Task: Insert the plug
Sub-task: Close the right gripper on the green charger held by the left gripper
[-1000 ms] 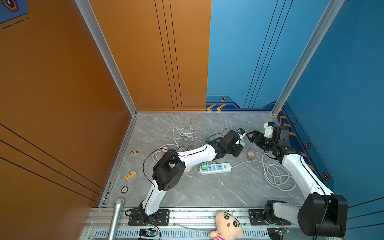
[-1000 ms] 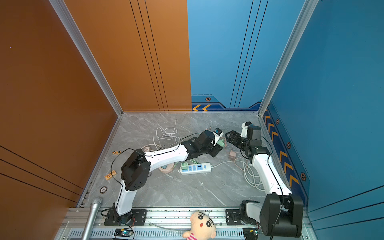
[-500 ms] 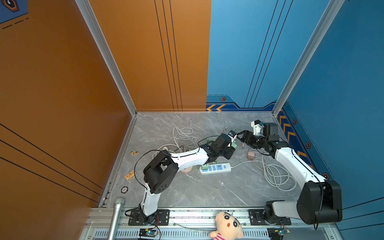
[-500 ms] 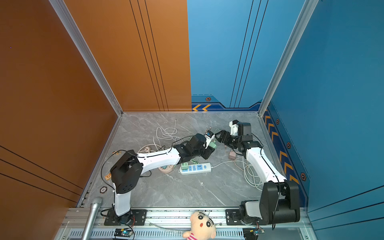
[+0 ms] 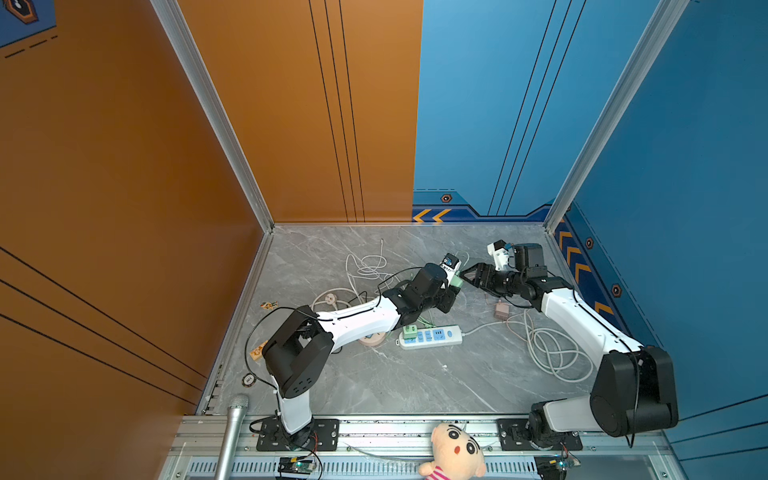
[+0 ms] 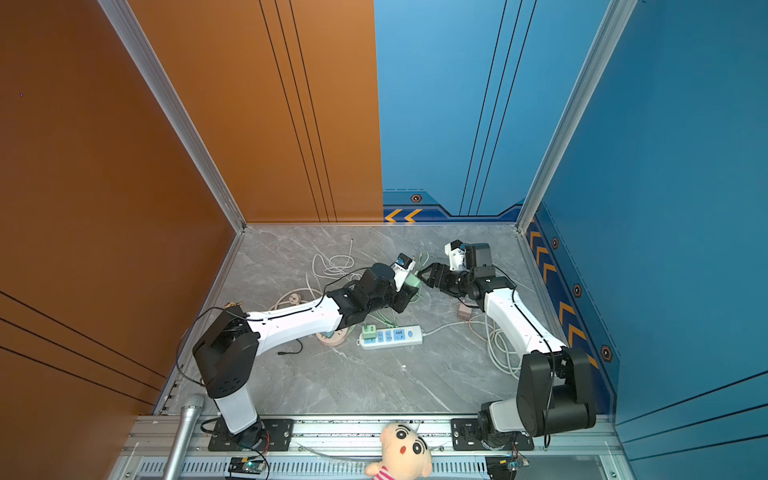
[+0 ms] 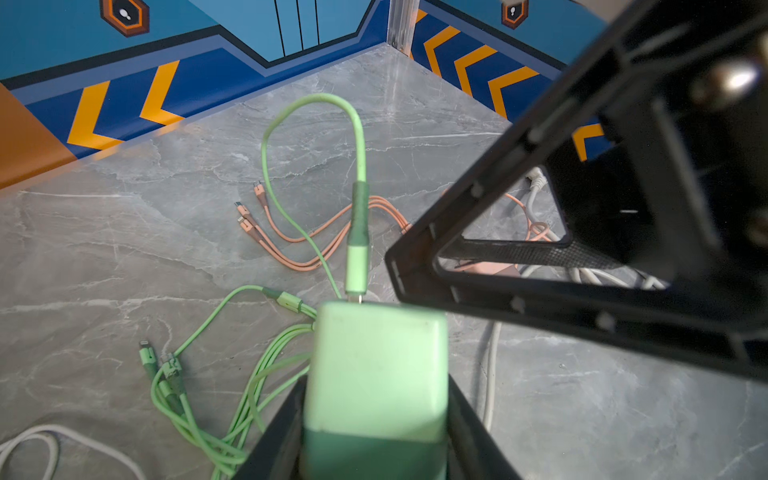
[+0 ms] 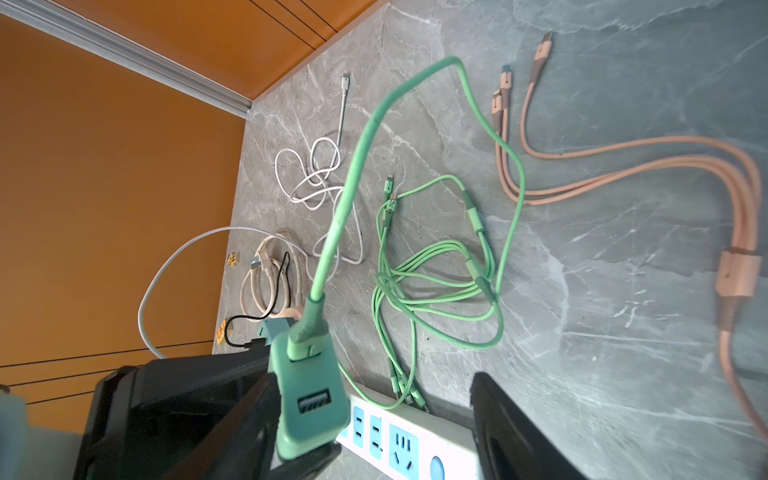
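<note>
Grey marble worktop (image 5: pixel 415 386): white power strip (image 5: pixel 432 336) lies mid-worktop. Beyond it, left gripper (image 5: pixel 451 290) pinches mint-green boxy charger plug (image 5: pixel 456 281), green cable (image 7: pixel 357 137) attached, raised off the worktop. Just beside the plug sits right gripper (image 5: pixel 471 275), jaws spread.

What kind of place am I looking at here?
Most likely a robot training booth: a left arm and right arm bolted to a metal rail, orange and blue panel walls around a marble-look tabletop, and a power strip with loose cables.
</note>
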`<action>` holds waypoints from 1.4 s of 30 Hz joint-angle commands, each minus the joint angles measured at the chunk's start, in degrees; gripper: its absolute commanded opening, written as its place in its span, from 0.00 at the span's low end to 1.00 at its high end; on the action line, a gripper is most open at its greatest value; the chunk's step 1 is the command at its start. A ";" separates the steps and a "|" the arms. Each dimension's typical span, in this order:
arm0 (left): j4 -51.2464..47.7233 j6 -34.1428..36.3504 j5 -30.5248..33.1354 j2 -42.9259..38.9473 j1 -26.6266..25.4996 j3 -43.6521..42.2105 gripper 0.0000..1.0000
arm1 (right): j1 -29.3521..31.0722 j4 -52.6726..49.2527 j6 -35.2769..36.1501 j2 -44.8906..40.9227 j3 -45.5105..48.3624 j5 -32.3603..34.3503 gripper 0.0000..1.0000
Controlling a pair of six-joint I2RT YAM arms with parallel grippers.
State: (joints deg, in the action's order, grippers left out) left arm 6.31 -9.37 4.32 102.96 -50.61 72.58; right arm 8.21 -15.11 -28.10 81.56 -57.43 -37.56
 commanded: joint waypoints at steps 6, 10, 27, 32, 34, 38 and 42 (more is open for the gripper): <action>2.44 1.43 0.80 -2.23 0.76 -1.73 0.38 | 3.32 -1.90 2.17 3.05 -3.17 -5.33 0.72; 2.54 1.58 1.22 -2.80 1.02 -2.26 0.38 | 4.03 -1.92 2.34 3.97 -3.30 -6.22 0.70; 2.72 3.00 -4.94 -4.26 2.72 -2.92 0.38 | 5.57 -1.81 2.96 7.07 -4.70 -8.96 0.65; 2.70 3.11 -7.46 -4.43 2.73 -3.05 0.38 | 5.70 -1.76 3.16 7.65 -5.14 -8.82 0.59; 2.72 3.05 -7.51 -4.35 2.71 -3.14 0.38 | 5.76 -1.78 3.30 7.48 -5.16 -8.58 0.54; 2.70 3.25 -6.43 -4.34 2.78 -3.23 0.38 | 5.70 -1.94 3.49 7.30 -5.31 -9.37 0.46; 2.62 3.16 -6.35 -4.13 2.87 -3.14 0.38 | 5.77 -1.91 3.58 7.33 -4.98 -9.99 0.39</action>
State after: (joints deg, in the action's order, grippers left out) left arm 6.98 -6.87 -1.63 100.27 -48.05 69.47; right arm 13.58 -15.44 -25.50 88.53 -61.69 -46.89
